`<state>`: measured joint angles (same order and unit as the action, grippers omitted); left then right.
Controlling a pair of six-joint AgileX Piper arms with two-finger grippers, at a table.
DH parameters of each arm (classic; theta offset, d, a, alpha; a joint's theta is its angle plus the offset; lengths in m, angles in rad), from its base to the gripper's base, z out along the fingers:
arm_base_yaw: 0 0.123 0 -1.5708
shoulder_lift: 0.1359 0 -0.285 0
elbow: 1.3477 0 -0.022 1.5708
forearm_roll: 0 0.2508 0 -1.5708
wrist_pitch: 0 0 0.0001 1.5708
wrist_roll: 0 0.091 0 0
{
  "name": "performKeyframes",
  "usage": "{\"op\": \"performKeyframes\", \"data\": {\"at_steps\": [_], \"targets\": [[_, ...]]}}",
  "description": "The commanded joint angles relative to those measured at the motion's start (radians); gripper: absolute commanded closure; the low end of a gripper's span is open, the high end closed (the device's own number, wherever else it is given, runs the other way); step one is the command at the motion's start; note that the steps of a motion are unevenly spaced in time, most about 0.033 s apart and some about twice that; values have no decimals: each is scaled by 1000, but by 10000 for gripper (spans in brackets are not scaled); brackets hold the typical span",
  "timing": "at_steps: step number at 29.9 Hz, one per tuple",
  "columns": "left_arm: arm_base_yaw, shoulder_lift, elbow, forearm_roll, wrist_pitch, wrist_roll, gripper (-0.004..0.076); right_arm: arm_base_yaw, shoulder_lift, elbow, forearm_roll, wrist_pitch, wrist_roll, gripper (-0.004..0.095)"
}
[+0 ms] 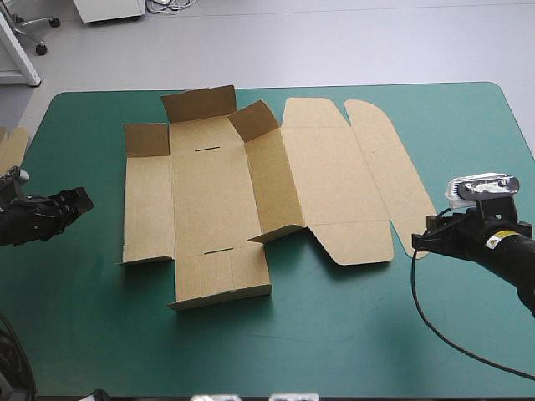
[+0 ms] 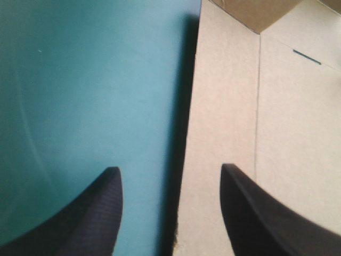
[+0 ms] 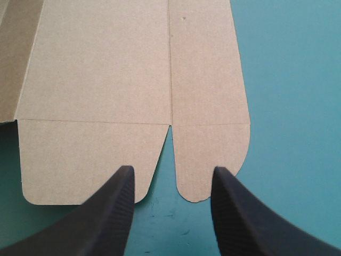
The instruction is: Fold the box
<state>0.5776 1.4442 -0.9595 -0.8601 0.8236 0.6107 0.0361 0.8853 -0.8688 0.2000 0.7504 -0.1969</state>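
Note:
The brown box [image 1: 213, 200] lies opened out mid-table. Its far flap and the long wall between base and lid stand partly raised, while the lid with its rounded tabs lies flat toward the right. My left gripper [image 1: 82, 200] hovers open a little left of the box. In the left wrist view the box's left panel edge [image 2: 224, 106] runs between the open left gripper [image 2: 169, 168] fingers. My right gripper [image 1: 420, 242] is open just off the lid's near right tab. In the right wrist view the lid [image 3: 106, 80] and the notch between its tabs lie straight ahead of the right gripper [image 3: 171, 169].
An edge of more brown board [image 1: 10, 146] shows at the table's left edge. Bare teal-green cover [image 1: 334, 326] stretches along the near side of the table and beyond the lid to the right.

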Motion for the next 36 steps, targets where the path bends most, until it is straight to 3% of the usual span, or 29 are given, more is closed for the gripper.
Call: {"op": "performKeyframes", "data": {"at_steps": [1, 14, 25, 33, 36], "targets": [[14, 27, -34, -145, 73, 75, 327, -9, -5, -37, 18, -56, -9, 432], [-8, 212, -34, -181, 164, 128, 327, -9, -5, -37, 40, -58, -5, 409], [-205, 309, -34, -178, 112, 134, 327, -9, -5, -37, 35, -65, -5, 412], [-216, 316, -34, -383, 119, 236, 328, -9, -5, -77, 35, -64, -5, 421], [-216, 316, -34, -362, 121, 242, 351, -9, -5, -86, 35, -64, -5, 432]]}}
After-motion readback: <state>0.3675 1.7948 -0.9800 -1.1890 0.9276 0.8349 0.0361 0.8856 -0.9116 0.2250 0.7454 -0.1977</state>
